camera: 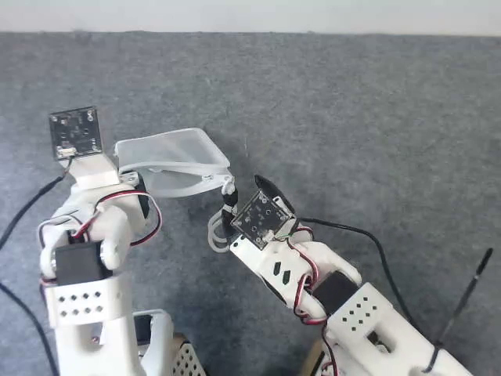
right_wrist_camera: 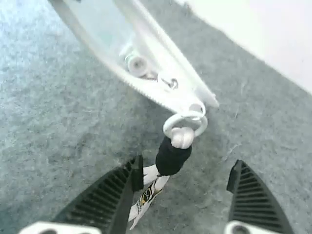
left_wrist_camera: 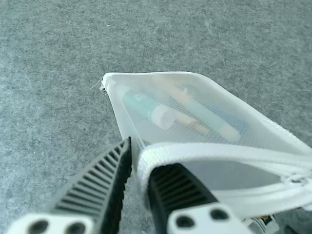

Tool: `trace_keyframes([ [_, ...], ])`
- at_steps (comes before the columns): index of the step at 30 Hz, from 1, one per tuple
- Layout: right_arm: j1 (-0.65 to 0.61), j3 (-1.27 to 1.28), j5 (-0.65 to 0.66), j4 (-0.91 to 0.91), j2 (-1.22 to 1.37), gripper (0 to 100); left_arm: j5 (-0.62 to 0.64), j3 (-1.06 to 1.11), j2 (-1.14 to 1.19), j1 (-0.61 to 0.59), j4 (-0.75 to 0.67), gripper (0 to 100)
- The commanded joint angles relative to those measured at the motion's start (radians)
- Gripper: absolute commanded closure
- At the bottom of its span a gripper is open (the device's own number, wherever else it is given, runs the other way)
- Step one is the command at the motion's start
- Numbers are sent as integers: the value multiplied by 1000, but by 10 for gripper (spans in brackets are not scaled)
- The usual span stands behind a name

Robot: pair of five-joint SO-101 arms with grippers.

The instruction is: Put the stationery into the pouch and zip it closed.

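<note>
A translucent white pouch [camera: 176, 157] is held off the grey table, with several pens [left_wrist_camera: 151, 109] showing through its mesh side [left_wrist_camera: 253, 141]. My left gripper [camera: 129, 174] is shut on the pouch's zip edge, its black fingers [left_wrist_camera: 105, 180] clamping the white band. The zip slider [right_wrist_camera: 195, 109] sits near the pouch's [right_wrist_camera: 112, 34] end corner. From that corner hang a white ring, a black bead and a strap. My right gripper [right_wrist_camera: 187, 170] is open, its fingers on either side of that strap [camera: 228, 190], the bead close to one finger.
Grey felt-like table surface [camera: 352, 117] lies all around. A black cable [camera: 376, 243] and a thin black rod [camera: 470, 290] lie beside the right arm. A pale wall strip [camera: 250, 16] runs along the table's far edge.
</note>
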Motion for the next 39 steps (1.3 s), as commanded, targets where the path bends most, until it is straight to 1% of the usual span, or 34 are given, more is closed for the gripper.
trace_keyframes([
  [1,12,-14,20,-45,-8,717,-3,-18,-21,-6,-8,991],
  [6,12,-12,20,-108,19,718,-3,-18,-21,-6,-8,991],
  [12,12,-34,28,-209,173,718,-3,-18,-21,-6,-8,991],
  [18,13,-91,25,-214,265,719,-3,-18,-21,-6,-8,991],
  [22,15,-92,29,-220,263,784,-3,-18,-21,-6,-8,991],
  [24,15,-97,29,-222,263,801,-3,-18,-21,-6,-8,991],
  [39,13,-126,29,-222,266,805,-3,-18,-21,-6,-8,991],
])
